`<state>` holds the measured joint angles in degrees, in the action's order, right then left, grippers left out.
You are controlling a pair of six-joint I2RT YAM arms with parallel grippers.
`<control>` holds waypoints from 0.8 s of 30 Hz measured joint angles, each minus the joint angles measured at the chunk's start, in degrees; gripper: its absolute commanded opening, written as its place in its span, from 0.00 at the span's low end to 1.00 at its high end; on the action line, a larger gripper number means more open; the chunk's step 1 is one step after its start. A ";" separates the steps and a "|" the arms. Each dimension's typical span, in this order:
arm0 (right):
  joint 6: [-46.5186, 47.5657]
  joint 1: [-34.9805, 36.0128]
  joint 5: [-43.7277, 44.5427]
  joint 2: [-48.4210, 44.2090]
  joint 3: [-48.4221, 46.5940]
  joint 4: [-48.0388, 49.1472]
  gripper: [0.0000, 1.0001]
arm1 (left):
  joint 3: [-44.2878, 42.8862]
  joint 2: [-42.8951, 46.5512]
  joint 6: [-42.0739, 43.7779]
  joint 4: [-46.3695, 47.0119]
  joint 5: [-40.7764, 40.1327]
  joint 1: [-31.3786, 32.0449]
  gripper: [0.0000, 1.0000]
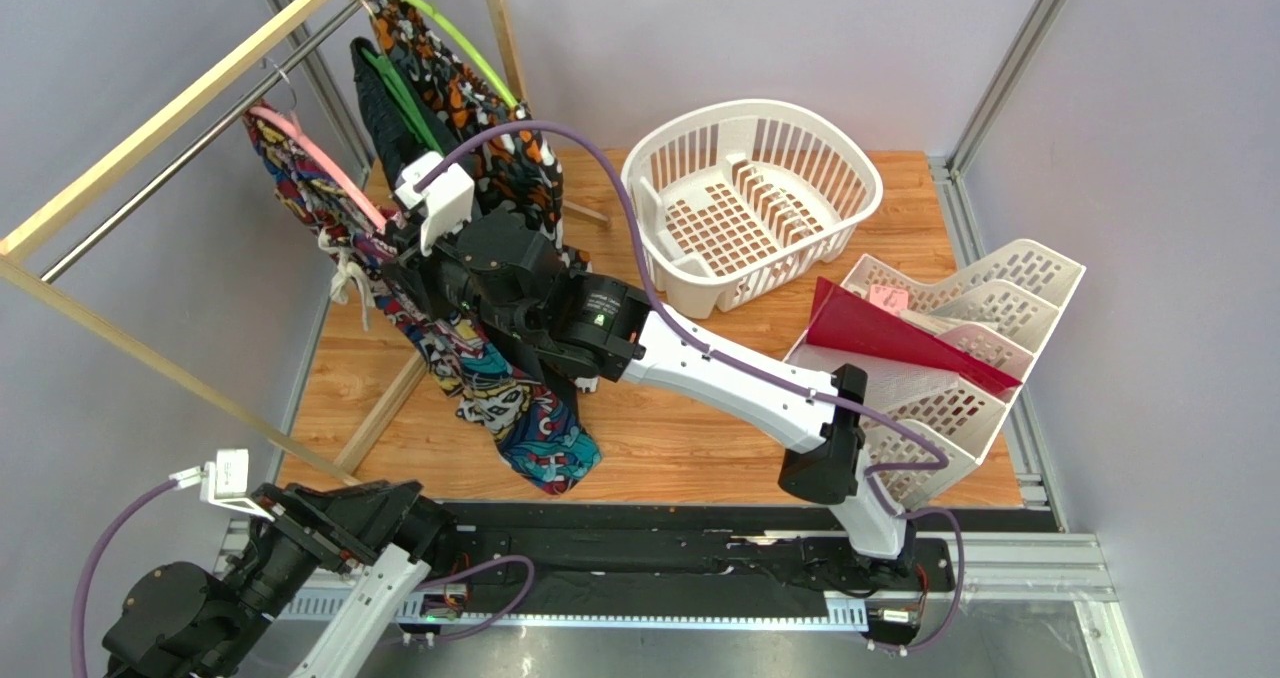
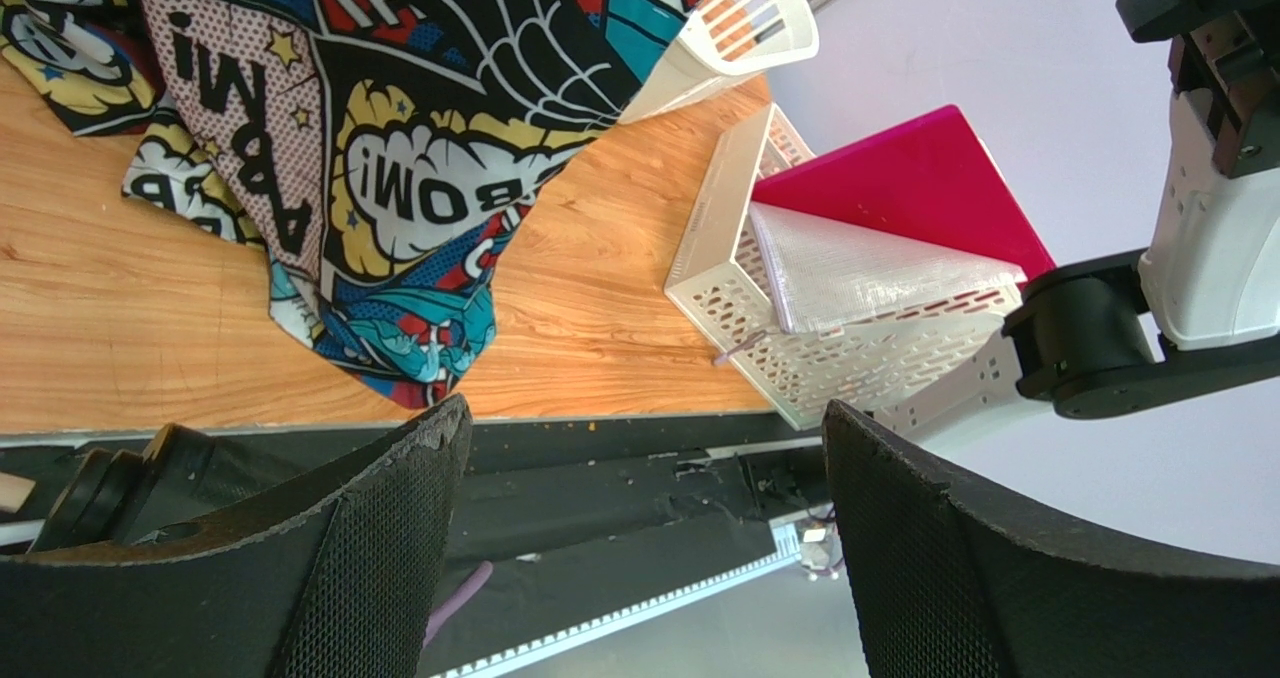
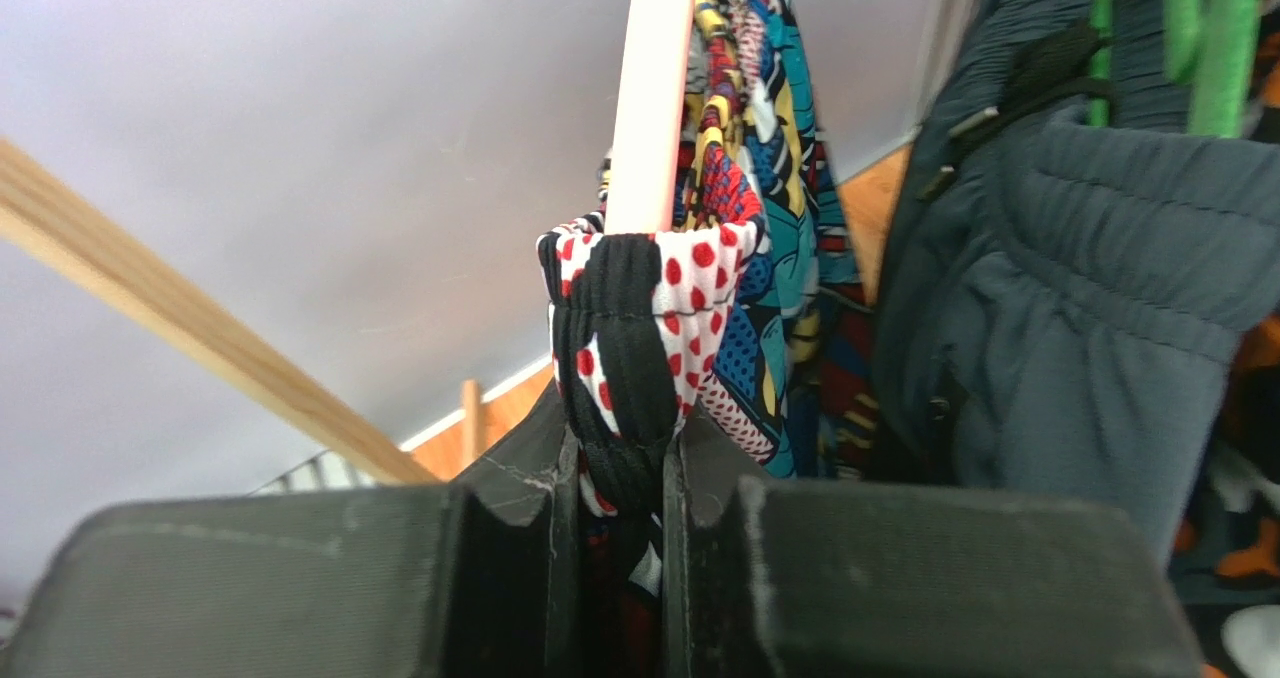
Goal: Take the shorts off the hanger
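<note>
"Where are the shorts (image 1: 496, 393) from where you stand?"

"Draped on the pink hanger (image 1: 323, 161), which hooks onto the metal rail (image 1: 181, 146) at the back left. The waistband is looped over the hanger's arm, and the cloth trails down until its lower end lies on the wooden table (image 1: 676, 438)."

"And the right gripper (image 3: 619, 468)?"

"Reached right up to the hanger's end. Its fingers are pressed together on a bunched fold of the waistband, the red-dotted white bit with a black stripe, just under the pink arm."

"What hangs next to it?"

"A dark charcoal garment (image 3: 1082, 303) on a green hanger (image 3: 1210, 33), close beside the shorts."

"The left gripper (image 2: 643, 416)?"

"Well above the near edge of the table, fingers spread wide, nothing between them. It's well apart from the cloth."

"Anything else on the table?"

"A white basket (image 1: 751, 198) at the back, and a white file rack (image 1: 962, 348) holding a red folder (image 1: 887, 333) on the right."
</note>
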<state>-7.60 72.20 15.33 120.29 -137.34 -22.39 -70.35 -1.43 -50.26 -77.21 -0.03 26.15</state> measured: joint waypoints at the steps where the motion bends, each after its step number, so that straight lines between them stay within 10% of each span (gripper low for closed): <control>1: -1.03 -0.02 -0.81 -0.02 0.00 0.04 0.00 | 0.00 0.02 -0.02 -0.04 0.02 0.00 0.90; 24: -41.83 -6.29 -27.32 -6.51 7.17 11.41 0.00 | 0.13 0.66 -0.85 -0.17 0.61 0.00 0.89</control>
<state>-49.43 65.91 -11.99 113.78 -130.17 -10.98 -70.22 -0.78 -51.11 -77.38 0.58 26.15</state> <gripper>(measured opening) 0.135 0.894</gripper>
